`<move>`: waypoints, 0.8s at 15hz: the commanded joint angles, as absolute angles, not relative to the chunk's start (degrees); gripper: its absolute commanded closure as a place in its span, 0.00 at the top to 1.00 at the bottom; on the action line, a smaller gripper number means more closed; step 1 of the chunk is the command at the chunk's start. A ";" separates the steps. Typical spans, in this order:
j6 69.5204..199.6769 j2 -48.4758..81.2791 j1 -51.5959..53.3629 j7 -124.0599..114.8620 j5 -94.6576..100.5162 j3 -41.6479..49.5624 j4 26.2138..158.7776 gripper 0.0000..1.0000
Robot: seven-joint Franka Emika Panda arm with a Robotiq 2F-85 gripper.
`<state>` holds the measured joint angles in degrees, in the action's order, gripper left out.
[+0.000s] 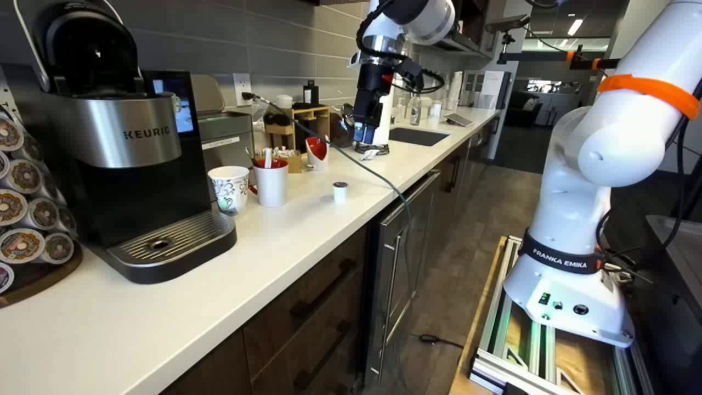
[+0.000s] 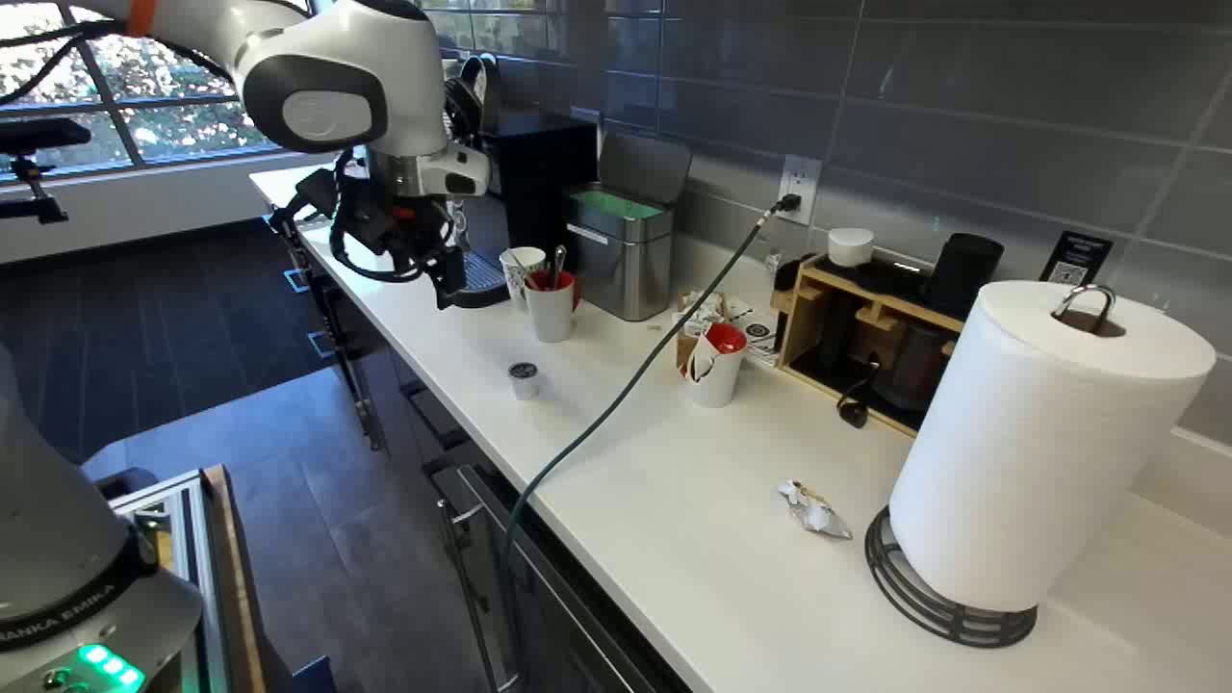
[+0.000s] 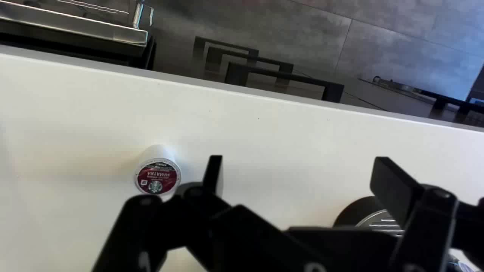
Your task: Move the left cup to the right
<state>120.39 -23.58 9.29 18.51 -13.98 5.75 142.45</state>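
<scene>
The left cup (image 1: 230, 185) is a white paper cup with a dark swirl pattern and a greenish-blue mark low on its side. It stands upright beside the coffee machine, partly behind a white mug (image 1: 272, 187) with a red inside that holds a spoon and sticks. Both exterior views show the left cup (image 2: 517, 274) and the mug (image 2: 551, 313). My gripper (image 3: 297, 170) is open and empty above the counter, apart from both. In both exterior views the gripper (image 1: 364, 131) hangs above the counter; it also shows here (image 2: 449, 287). Neither cup shows in the wrist view.
A coffee pod (image 3: 158, 175) with a dark red lid stands on the counter near my gripper. A cable (image 2: 626, 390) crosses the counter. The coffee machine (image 1: 148, 131) stands left of the cups. Another red-lined white cup (image 2: 714, 377) and a paper towel roll (image 2: 1039, 452) stand farther along.
</scene>
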 commanded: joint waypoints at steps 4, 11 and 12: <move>120.16 -23.53 8.13 18.87 -14.45 4.67 142.34 1.00; 135.12 -21.22 13.67 19.46 -10.44 -5.50 140.45 1.00; 136.36 -19.87 14.44 18.93 -8.68 -7.66 139.41 1.00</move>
